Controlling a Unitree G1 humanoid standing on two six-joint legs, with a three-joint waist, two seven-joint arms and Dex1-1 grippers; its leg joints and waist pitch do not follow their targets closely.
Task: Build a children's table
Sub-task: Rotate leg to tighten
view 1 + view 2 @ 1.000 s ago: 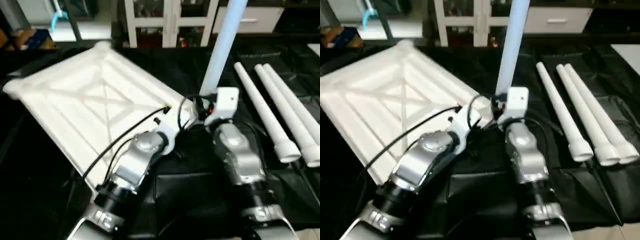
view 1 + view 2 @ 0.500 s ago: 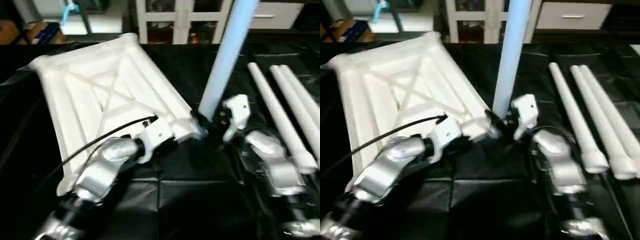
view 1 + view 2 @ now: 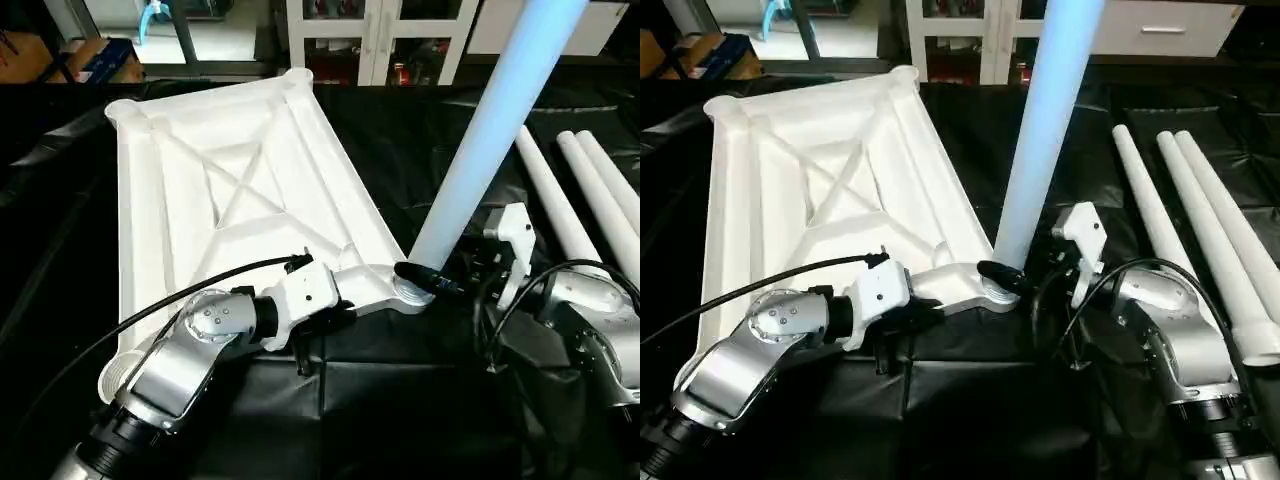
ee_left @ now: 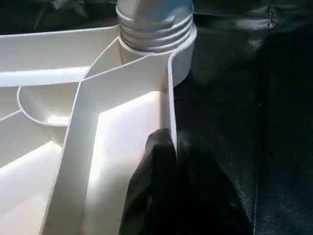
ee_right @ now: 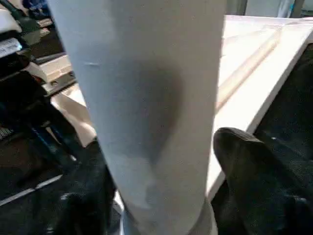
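Left pincer (image 4: 168,161) clenched on the table top's (image 3: 240,190) side rim, one finger either side of the thin wall, close behind the near corner socket (image 3: 412,292). Right pincer (image 5: 161,196) straddles the upright leg (image 3: 490,130) low on its shaft, a black finger on each flank; whether it squeezes or just cages the tube I cannot tell.

Top: lies underside up on the black cloth (image 3: 400,400), X-ribs showing, long axis running away from me, toward my left.

Standing leg: foot seated in that near socket, in the corner toward my right arm. Threaded rings still visible above the socket lip in the left wrist view. My guess: entered, not fully home.

Spare legs (image 3: 1200,230): three, side by side on the cloth, far right, well apart from the top. Untouched.

Other sockets: the far corners look open; near-left one seems empty too.

Progress, as I judge it: one leg of four started. Left: finish seating it, fit three more, turn the table upright.
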